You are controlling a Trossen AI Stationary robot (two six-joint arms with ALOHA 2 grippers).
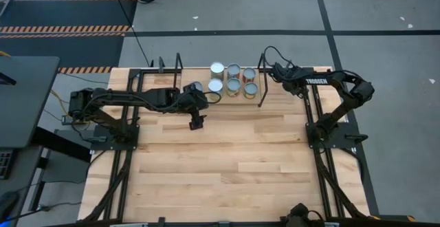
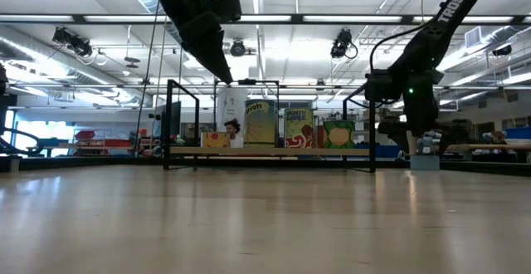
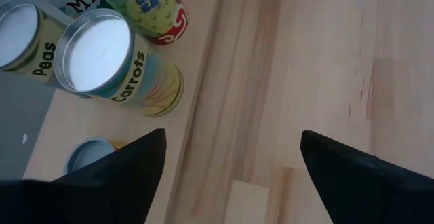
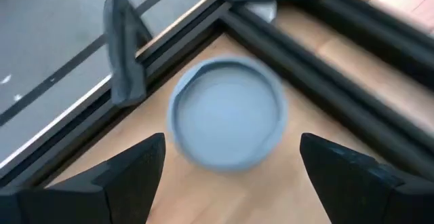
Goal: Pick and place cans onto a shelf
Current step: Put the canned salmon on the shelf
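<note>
Several cans (image 1: 234,79) with pale round tops stand in two rows on the shelf (image 2: 274,151), a low wood board in a black frame at the table's far edge. In the left wrist view they read Carrots (image 3: 115,64) and Peas (image 3: 20,34), and a shorter can (image 3: 88,157) stands beside them. My left gripper (image 1: 197,122) hangs open above bare tabletop, just near of the cans. My right gripper (image 4: 230,176) is open above one more can (image 4: 227,112) that stands on its base in a corner of black frame bars; its fingers stand on either side of it, apart from it.
The shelf's black upright posts (image 1: 261,93) rise beside the cans. Frame bars (image 4: 319,54) run close along the single can. The wide butcher-block tabletop (image 1: 227,165) stretches toward the near edge. Both arm bases stand at the table's left and right sides.
</note>
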